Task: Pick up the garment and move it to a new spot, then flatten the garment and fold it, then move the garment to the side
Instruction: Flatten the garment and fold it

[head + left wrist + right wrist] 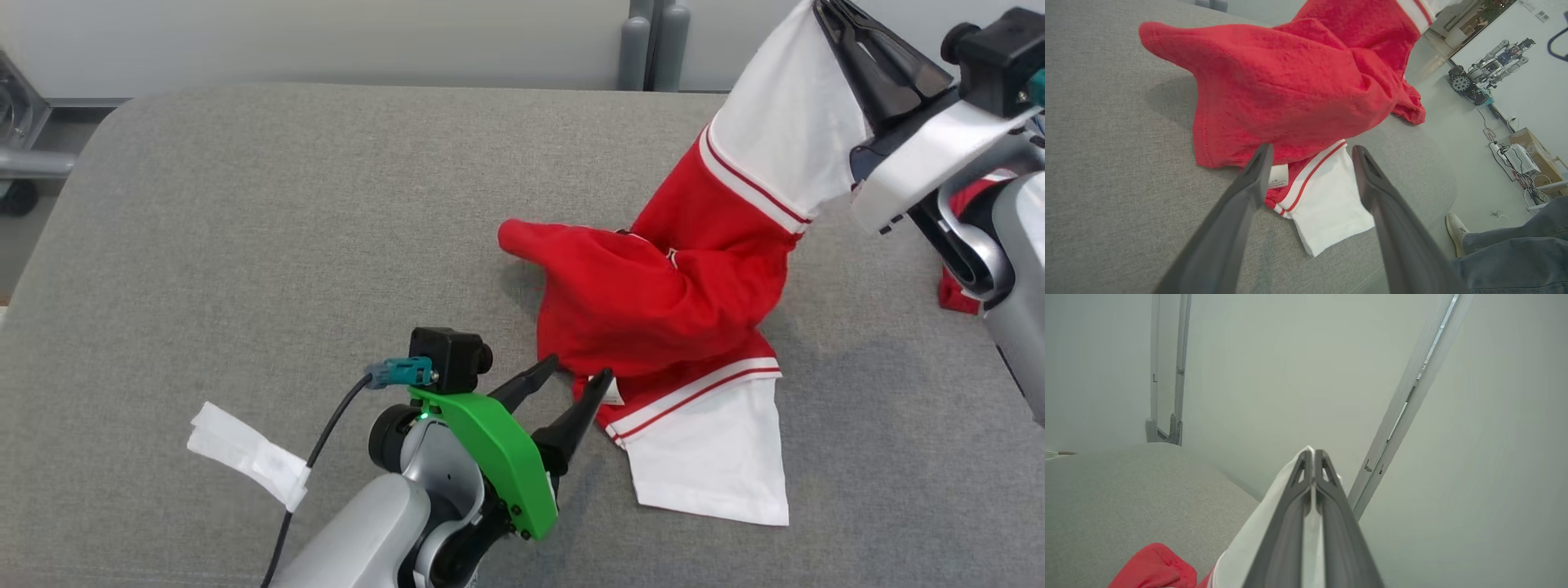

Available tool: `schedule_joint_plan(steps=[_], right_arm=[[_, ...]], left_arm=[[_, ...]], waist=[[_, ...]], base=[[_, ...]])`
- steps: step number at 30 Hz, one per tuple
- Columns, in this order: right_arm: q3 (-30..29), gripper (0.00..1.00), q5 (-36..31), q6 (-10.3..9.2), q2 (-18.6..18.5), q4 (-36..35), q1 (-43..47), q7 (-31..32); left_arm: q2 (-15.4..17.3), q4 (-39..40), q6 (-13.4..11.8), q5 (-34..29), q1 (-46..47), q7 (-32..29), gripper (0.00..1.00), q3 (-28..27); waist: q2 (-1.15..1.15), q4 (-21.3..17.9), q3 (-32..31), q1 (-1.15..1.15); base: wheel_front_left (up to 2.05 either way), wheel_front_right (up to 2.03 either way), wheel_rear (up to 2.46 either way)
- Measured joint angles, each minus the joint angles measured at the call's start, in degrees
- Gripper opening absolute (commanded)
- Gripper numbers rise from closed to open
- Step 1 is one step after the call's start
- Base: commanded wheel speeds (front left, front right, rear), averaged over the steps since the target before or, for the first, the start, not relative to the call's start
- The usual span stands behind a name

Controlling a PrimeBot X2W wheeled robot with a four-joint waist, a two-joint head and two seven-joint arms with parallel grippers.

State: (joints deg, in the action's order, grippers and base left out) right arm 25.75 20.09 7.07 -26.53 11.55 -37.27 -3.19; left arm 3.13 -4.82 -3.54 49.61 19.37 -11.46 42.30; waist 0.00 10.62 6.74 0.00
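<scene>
The garment (661,302) is a red shirt with white sleeves and red-striped cuffs, crumpled on the grey padded table (245,245). My right gripper (824,10) is shut on one white sleeve and holds it up at the top right, so the cloth hangs down to the table; in the right wrist view the white fabric (1257,535) is pinched between the closed fingers (1290,514). My left gripper (578,374) stands open low over the table, its tips at the garment's near hem by a white label (1278,176). The other white sleeve (1327,208) lies flat to the right of the left fingers (1237,212).
A white tag (245,453) hangs on my left arm's cable. The table's far edge meets a pale wall with grey posts (653,45). In the left wrist view a person's leg and shoe (1457,232) are beside the table, with another robot (1486,69) and boxes beyond.
</scene>
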Motion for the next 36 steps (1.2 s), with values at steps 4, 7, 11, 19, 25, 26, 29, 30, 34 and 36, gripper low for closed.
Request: schedule_joint_plan(steps=[4,7,11,19,25,26,29,30,34,36], right_arm=[[5.43,0.0,0.07,0.07,-0.24,-3.56,-5.67,3.86],[8.61,0.0,0.65,0.07,-0.02,-4.98,-9.43,6.36],[11.34,0.0,1.6,0.07,0.56,-5.57,-14.19,9.26],[12.18,0.0,4.23,0.08,1.23,-2.32,-21.63,13.4],[10.37,0.0,4.42,0.08,-1.31,2.66,-26.85,14.92],[10.32,0.0,4.38,0.08,-1.94,3.37,-27.6,15.16],[11.16,0.0,4.05,0.08,-2.93,4.9,-30.12,16.39],[11.85,0.0,4.03,0.08,-2.94,5.2,-30.91,16.41],[14.1,0.0,4.94,0.08,-2.67,5.93,-31.63,16.51],[15.78,0.0,6.48,0.08,-2.42,5.66,-30.91,16.55]], left_arm=[[-0.03,-0.32,0.05,0.63,-0.93,0.63,1.0,0.12],[-0.03,-0.37,0.08,0.78,-1.13,0.71,1.0,0.14],[-0.05,-0.46,0.08,1.22,-1.66,1.07,1.0,0.36],[-0.08,-1.24,0.38,2.25,-2.01,1.51,1.0,0.97],[-0.08,-1.87,0.53,2.66,-2.18,1.78,1.0,1.75],[-0.09,-1.88,0.53,2.67,-2.3,1.86,1.0,1.88],[-0.1,-1.87,0.52,2.81,-3.07,2.45,1.0,1.8],[-0.1,-1.91,0.52,2.98,-3.23,2.53,1.0,1.74],[-0.12,-2.05,0.51,3.03,-3.38,3.04,1.0,1.52],[-0.11,-2.05,0.42,3.11,-3.67,3.31,1.0,1.23]], waist=[[0.0,1.42,-0.92,0.0],[0.0,2.32,-1.51,0.0],[0.0,3.56,-2.18,0.0],[0.0,5.89,-3.38,0.0],[0.0,7.53,-4.49,0.0],[0.0,7.78,-4.72,0.0],[0.0,8.46,-5.42,0.0],[0.0,8.63,-5.64,0.0],[0.0,9.01,-6.45,0.0],[0.0,9.04,-6.81,0.0]], base=[[0.0,0.0,0.0],[0.0,0.0,0.0],[0.0,0.0,0.0],[0.0,0.0,0.0],[0.0,0.0,0.0],[0.0,0.0,0.0],[0.0,0.0,0.0],[0.0,0.0,0.0],[0.0,0.0,0.0],[0.0,0.0,0.0]])
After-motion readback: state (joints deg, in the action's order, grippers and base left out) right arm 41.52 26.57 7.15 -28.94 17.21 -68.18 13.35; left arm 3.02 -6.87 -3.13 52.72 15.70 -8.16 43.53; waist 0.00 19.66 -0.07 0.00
